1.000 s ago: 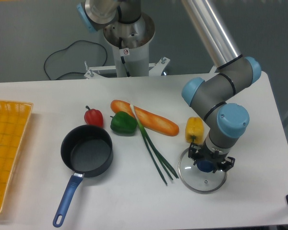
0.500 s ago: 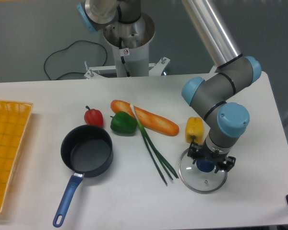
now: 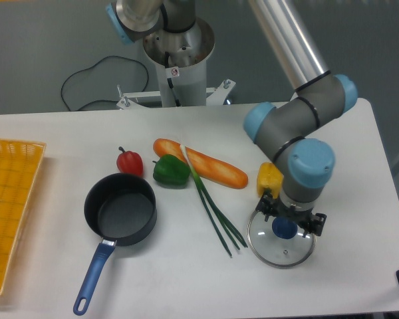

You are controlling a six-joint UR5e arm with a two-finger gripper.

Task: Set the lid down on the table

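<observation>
The round glass lid point(image 3: 280, 250) with its blue centre knob point(image 3: 284, 228) lies flat on the white table point(image 3: 179, 279), right of centre near the front. My gripper point(image 3: 290, 217) hangs straight above the knob, its fingers point(image 3: 266, 205) spread to either side of it and not touching it. It is open, and most of the knob shows below it. The wrist hides the far rim of the lid.
A yellow pepper point(image 3: 268, 178) sits just behind the lid and green onions point(image 3: 216, 214) lie at its left edge. A baguette point(image 3: 203, 165), green pepper point(image 3: 171, 171), red pepper point(image 3: 130, 161) and dark saucepan point(image 3: 120, 208) are further left. A yellow tray point(image 3: 10, 199) is at the far left.
The wrist and gripper have shifted slightly up. The lid stays in the same place on the table.
</observation>
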